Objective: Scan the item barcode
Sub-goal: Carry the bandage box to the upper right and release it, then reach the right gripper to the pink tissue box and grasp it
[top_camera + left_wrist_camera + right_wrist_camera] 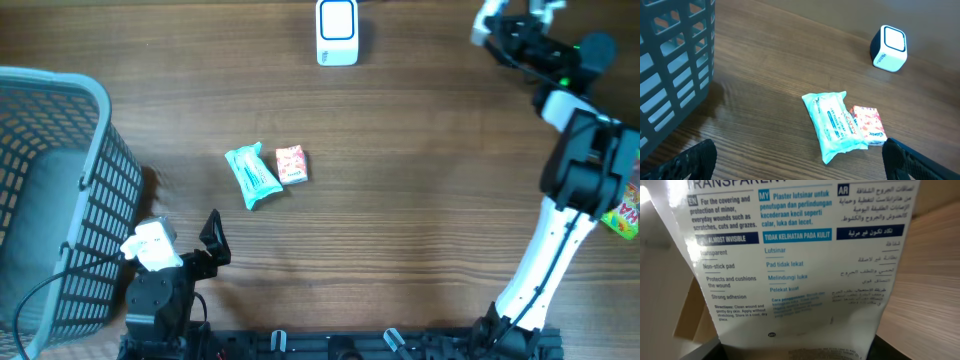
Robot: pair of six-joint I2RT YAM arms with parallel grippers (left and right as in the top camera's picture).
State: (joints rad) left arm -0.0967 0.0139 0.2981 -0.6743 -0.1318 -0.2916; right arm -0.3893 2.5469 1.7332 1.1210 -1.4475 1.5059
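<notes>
Left hand [802, 164] sat near the front edge, fingers spread wide, nothing between them. Grey basket [60, 180] stood just beside it on the left. Further out on the bench [420, 200], a teal wipes pack [252, 176] lay touching a small pink box [291, 165] on its right. A colourful packet [626, 210] sat at the right edge, partly hidden by the right arm. White scanner [337, 32] stood at the far edge, centre. Right hand [497, 22] was at the far right corner, well right of the scanner, gripping the plaster pack [800, 270]. The pack's printed text side filled the right wrist view; barcode could not be made out.
</notes>
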